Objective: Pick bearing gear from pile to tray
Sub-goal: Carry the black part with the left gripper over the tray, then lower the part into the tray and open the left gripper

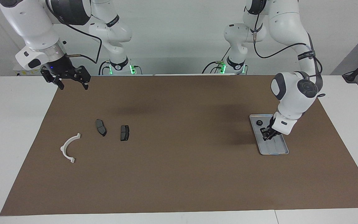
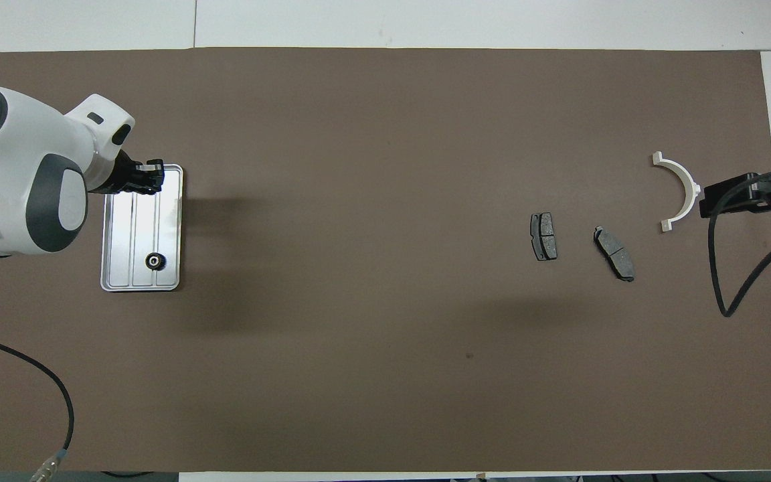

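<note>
One toothed black gear [image 2: 154,261] lies in the ridged silver tray [image 2: 118,268]. Left tool [image 1: 267,133] hangs over the tray, grip unclear. Right tool [image 1: 72,81] waits, spread, empty, above the worktop [image 1: 179,174].

The tray [image 1: 280,150] lies toward the left arm's end of the table, a gear [image 2: 154,261] in its nearer end. Two brake pads [image 1: 101,127] and the bracket [image 1: 69,147] lie toward the right arm's end

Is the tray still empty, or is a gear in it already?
Not empty: one small black gear lies in the tray, at its end nearer the robots. The left end effector is over the tray.
</note>
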`<state>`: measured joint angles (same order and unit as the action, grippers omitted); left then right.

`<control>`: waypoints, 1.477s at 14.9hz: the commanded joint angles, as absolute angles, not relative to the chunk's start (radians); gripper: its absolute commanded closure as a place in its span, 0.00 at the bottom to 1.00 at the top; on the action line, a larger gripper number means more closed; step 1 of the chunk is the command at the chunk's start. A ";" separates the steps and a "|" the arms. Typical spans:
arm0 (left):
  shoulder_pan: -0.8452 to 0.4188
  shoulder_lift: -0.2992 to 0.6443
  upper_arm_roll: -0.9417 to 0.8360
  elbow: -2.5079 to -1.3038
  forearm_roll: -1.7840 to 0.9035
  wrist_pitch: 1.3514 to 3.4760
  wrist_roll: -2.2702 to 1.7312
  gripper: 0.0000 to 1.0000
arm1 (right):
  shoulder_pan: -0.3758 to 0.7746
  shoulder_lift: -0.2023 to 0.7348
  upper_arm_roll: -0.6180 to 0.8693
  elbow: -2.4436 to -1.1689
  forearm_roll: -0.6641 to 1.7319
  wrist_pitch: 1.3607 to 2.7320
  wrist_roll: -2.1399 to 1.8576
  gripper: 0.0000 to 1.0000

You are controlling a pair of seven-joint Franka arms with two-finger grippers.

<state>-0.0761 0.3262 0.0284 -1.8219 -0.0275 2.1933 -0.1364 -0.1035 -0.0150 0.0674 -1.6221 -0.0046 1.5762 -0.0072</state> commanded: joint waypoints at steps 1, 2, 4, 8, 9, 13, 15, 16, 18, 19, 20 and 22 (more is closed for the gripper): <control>-0.043 0.357 0.018 -1.809 0.026 2.201 -0.089 1.00 | -0.118 -0.035 0.075 -1.646 0.017 1.589 0.003 0.00; -0.028 0.360 0.018 -1.813 0.035 2.204 -0.084 1.00 | -0.118 -0.035 0.075 -1.646 0.017 1.588 0.003 0.00; -0.014 0.367 0.018 -1.815 0.035 2.203 -0.083 1.00 | -0.118 -0.035 0.075 -1.646 0.017 1.589 0.003 0.00; 0.046 0.370 0.018 -1.850 0.034 2.217 -0.022 1.00 | -0.118 -0.035 0.075 -1.646 0.017 1.589 0.003 0.00; 0.046 0.370 0.017 -1.862 0.034 2.230 -0.021 1.00 | -0.118 -0.035 0.075 -1.646 0.017 1.589 0.003 0.00; 0.043 0.364 0.015 -1.893 0.014 2.246 -0.031 1.00 | -0.120 -0.035 0.075 -1.646 0.017 1.589 0.003 0.00; 0.044 0.362 0.017 -1.898 -0.024 2.250 -0.034 1.00 | -0.120 -0.035 0.075 -1.646 0.017 1.589 0.003 0.00; 0.046 0.362 0.017 -1.898 -0.032 2.252 -0.034 1.00 | -0.120 -0.035 0.075 -1.646 0.017 1.589 0.003 0.00; 0.040 0.361 0.017 -1.910 -0.037 2.267 -0.038 1.00 | -0.120 -0.035 0.075 -1.646 0.017 1.588 0.003 0.00; 0.037 0.360 0.017 -1.916 -0.037 2.284 -0.043 1.00 | -0.120 -0.035 0.075 -1.646 0.017 1.588 0.002 0.00; 0.034 0.359 0.017 -1.925 -0.037 2.296 -0.057 1.00 | -0.120 -0.035 0.075 -1.647 0.017 1.588 0.002 0.00; 0.032 0.356 0.015 -1.956 -0.037 2.341 -0.063 1.00 | -0.120 -0.035 0.075 -1.647 0.017 1.588 0.003 0.00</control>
